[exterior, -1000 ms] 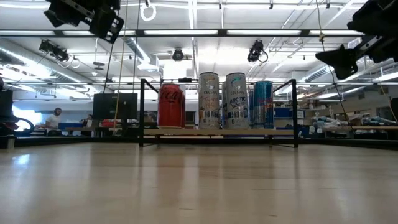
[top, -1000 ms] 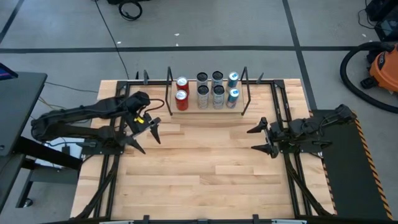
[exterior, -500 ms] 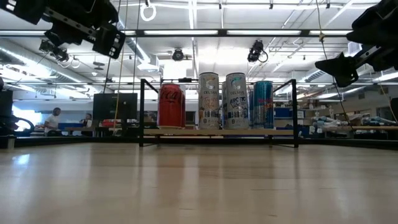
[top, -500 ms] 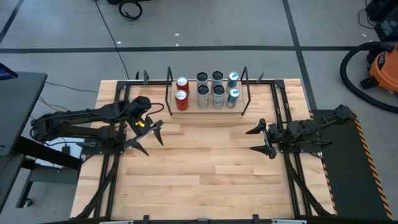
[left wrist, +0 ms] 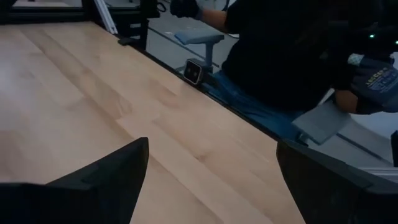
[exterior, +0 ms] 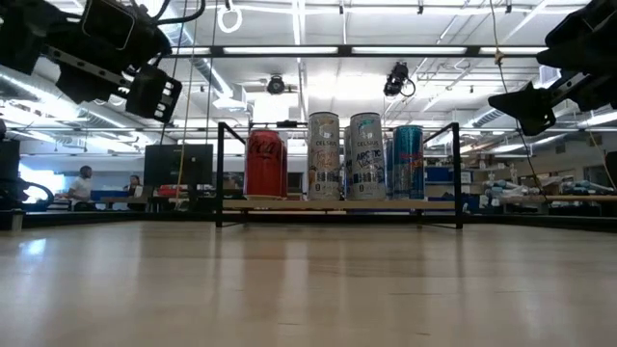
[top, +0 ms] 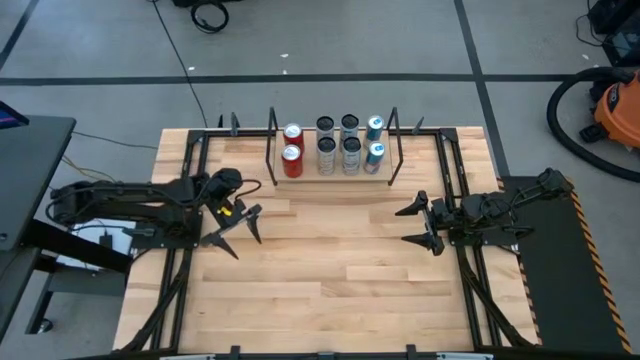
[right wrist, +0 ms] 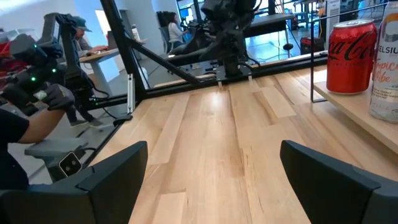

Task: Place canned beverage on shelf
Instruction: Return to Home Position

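Seen from above, the narrow light-wood shelf with a black rod frame at each end stands at the far middle of the pale plank table. It carries eight drink cans in two rows of four: two red cans at its left end, four dark-topped silver cans in the middle, and two light blue cans at its right end. The level low view shows mainly the front row, one red, two silver and one blue, all upright on the platform and hiding most of the row behind. The left gripper hangs over the table's left part, near the shelf's left end but apart from it, spread open and holding nothing. Its wrist view shows bare wood between the two dark fingers and, past the table edge, a person in dark clothes whom only the wrist views catch. The right gripper is over the table's right part, likewise spread wide and empty. Its wrist view looks across the boards to a red can on the shelf end and to the left arm.
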You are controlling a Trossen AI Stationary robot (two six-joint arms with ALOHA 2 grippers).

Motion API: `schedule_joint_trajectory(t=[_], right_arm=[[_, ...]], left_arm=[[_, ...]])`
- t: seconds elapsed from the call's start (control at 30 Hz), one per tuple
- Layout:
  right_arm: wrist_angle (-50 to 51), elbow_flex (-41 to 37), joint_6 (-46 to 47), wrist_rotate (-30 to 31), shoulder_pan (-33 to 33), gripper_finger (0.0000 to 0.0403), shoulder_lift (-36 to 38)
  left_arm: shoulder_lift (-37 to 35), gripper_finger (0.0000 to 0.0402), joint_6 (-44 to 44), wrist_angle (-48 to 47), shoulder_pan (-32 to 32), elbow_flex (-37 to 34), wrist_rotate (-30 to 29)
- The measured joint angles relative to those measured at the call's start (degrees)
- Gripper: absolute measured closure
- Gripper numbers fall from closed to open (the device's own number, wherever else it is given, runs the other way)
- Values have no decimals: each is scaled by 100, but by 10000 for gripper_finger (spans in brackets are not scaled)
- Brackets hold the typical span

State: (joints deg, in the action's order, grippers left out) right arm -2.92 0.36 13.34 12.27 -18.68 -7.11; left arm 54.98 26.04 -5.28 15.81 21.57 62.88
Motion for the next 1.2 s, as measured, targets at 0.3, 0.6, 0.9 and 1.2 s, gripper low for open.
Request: schedule_joint_trajectory(t=[0.3, 0.6, 0.9, 1.2], right_arm=[[0, 0, 0, 0, 0, 27, 0], [0, 0, 0, 0, 0, 27, 0], [0, 0, 2, 0, 0, 27, 0], [0, 0, 2, 0, 0, 27, 0]], left_arm=[[0, 47, -1261, 1105, -365, -209, -1469], [0, 47, -3090, 2673, -1044, -672, -3394], [0, 47, -3261, 2978, -2130, -890, -6378], [0, 47, -2704, 2893, -2847, -893, -6692]])
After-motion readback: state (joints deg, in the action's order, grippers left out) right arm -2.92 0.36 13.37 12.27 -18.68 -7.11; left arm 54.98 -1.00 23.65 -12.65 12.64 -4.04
